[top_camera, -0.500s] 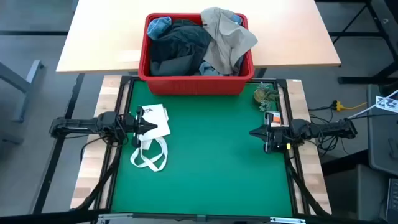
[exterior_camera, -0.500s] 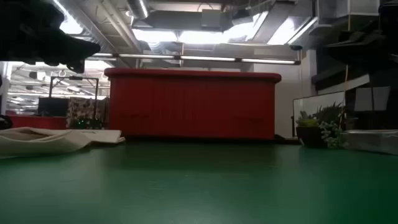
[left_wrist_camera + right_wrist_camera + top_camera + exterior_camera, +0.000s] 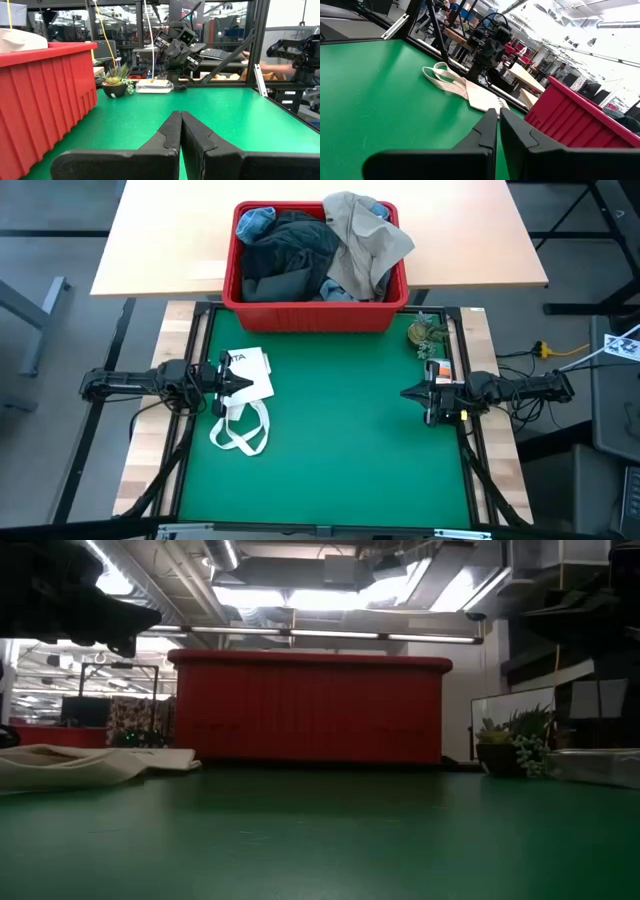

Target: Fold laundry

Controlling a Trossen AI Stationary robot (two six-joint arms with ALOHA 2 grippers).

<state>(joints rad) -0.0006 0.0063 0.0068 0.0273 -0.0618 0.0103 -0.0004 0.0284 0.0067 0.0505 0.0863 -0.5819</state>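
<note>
I see nothing folded yet; the heaped cloth laundry point(image 3: 320, 245) sits in the red ribbed plastic bin point(image 3: 310, 310) beyond my left claw point(image 3: 243, 384) and right claw point(image 3: 408, 393), both closed and empty.

A white tote bag point(image 3: 244, 376) with looped handles lies at the left of the green mat point(image 3: 340, 450). A red bin point(image 3: 315, 310) sits top centre; a small potted plant point(image 3: 427, 333) stands upper right.

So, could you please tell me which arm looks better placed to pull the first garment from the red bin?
Probably the right: the beige garment drapes over the bin's right side, nearer the right tool.
</note>
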